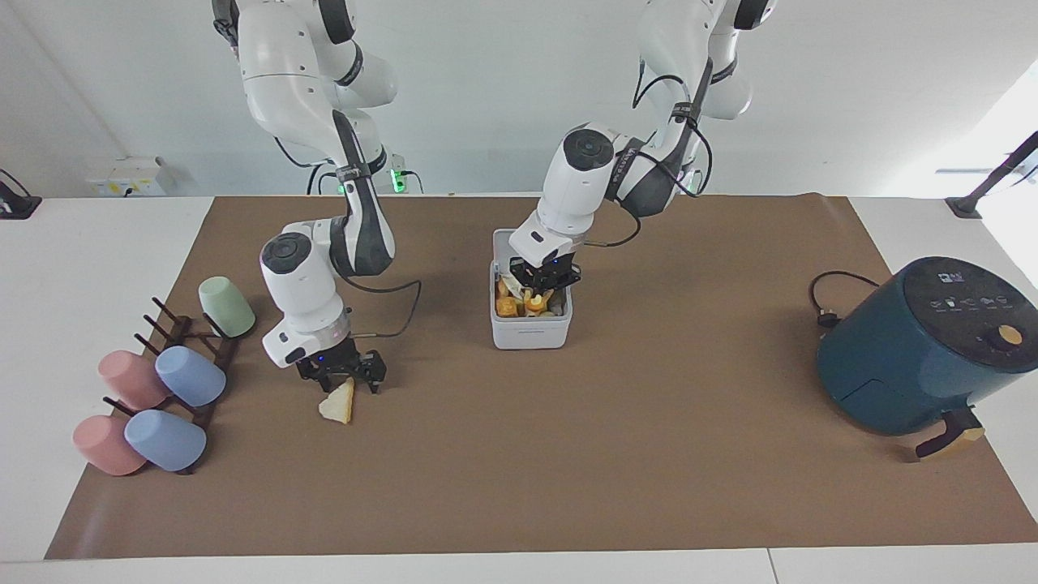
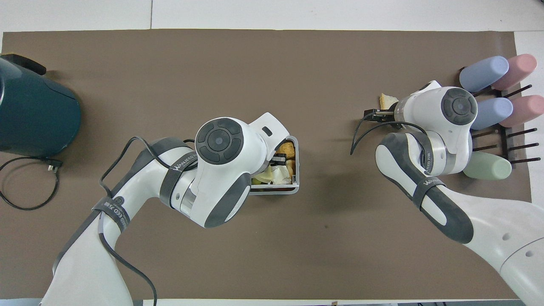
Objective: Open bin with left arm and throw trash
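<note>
You are at a robot lab bench: two fixed arms work over a brown mat, with kitchen props staged on it, an air fryer and a cup rack, before bare white walls.

The left gripper fills the bin mouth; bare mat lies open between bread wedge and bin

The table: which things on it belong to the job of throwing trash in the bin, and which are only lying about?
Belong to the job:
- the bin, lid open, scraps inside
- the bread wedge on the mat
- the right gripper, low over the wedge
- the left gripper, at the bin's opening

Only lying about:
- the air fryer
- the cups on their rack
</note>
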`<control>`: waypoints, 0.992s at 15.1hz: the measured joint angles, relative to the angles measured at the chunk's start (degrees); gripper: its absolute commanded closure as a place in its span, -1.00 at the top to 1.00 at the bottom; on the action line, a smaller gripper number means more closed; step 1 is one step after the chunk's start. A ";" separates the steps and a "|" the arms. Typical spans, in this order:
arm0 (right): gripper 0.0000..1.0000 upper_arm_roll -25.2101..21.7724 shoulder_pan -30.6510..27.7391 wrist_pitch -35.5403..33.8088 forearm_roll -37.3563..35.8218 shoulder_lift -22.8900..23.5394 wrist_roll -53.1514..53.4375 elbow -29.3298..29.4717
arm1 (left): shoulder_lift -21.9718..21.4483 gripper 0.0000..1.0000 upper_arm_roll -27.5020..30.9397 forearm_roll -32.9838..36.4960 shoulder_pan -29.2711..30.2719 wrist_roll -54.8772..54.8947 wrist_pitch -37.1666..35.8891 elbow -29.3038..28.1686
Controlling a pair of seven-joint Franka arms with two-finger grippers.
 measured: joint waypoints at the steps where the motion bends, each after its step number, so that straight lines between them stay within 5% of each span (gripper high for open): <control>1: -1.00 -0.06 -0.01 0.00 0.00 -0.23 0.00 -0.03 | 0.00 -0.12 0.06 0.00 -0.10 0.01 0.30 -0.20; 3: -1.00 -0.23 -0.07 0.01 0.00 -0.61 0.00 -0.06 | -0.05 1.00 0.19 0.00 -0.10 0.06 0.34 -0.22; 10: -1.00 -0.45 -0.25 -0.51 0.00 -2.09 0.00 -0.07 | -1.30 1.00 1.01 0.00 0.87 0.25 -5.27 4.42; 15: -1.00 -0.06 0.09 -14.38 0.00 -11.29 0.72 0.31 | -2.01 1.00 1.12 -0.01 1.31 0.26 -8.55 7.17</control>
